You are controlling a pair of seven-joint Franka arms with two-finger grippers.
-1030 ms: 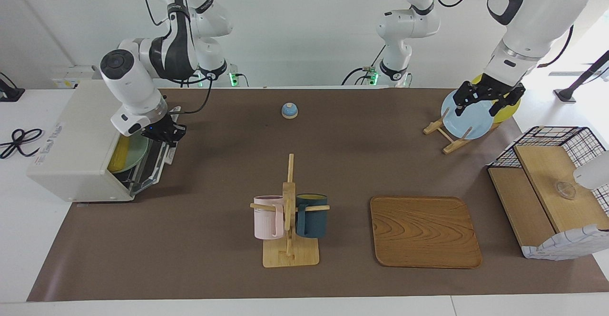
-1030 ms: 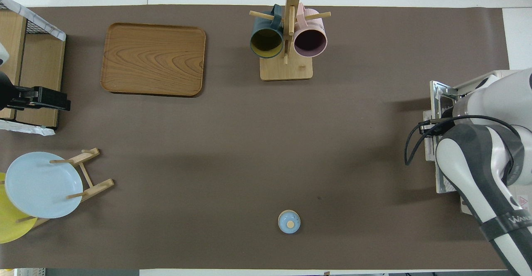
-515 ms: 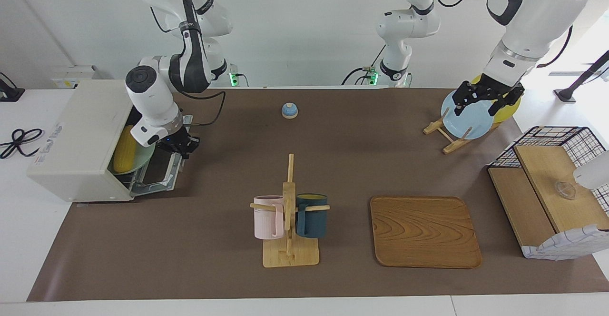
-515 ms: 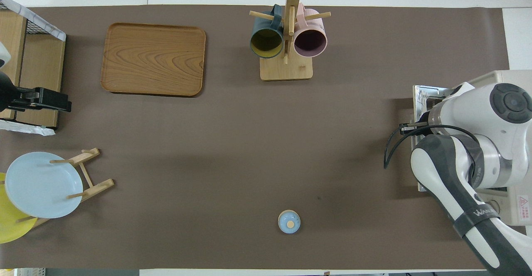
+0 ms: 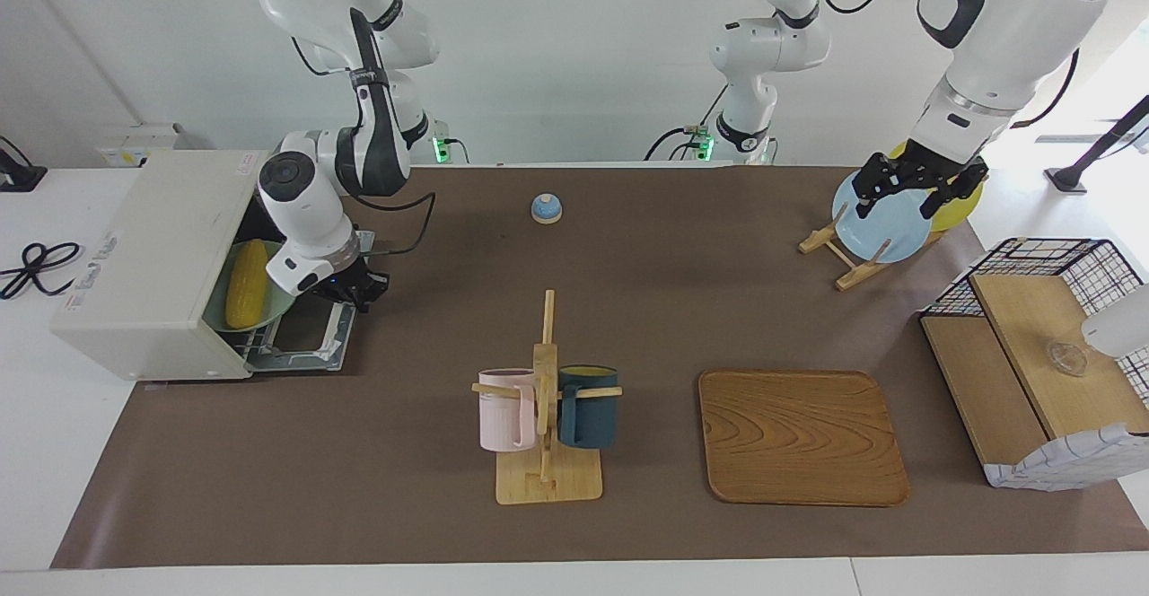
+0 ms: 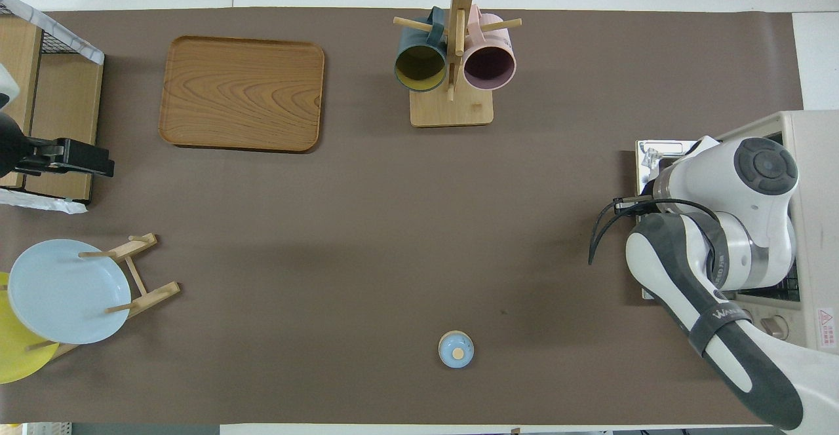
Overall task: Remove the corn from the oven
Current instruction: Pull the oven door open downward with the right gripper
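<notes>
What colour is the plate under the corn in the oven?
Pale green plate, under the yellow corn in the oven; clearest in the facing view.

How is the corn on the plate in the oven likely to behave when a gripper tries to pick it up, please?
The corn is a rounded, tapering cob, so it may well roll or pivot if nudged off-centre. It lies on a green plate on the rack of the oven, which could slide when pushed. It looks stiff, probably gripped best across its middle.

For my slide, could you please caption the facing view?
Right gripper shut at the open oven door; corn inside.
</notes>
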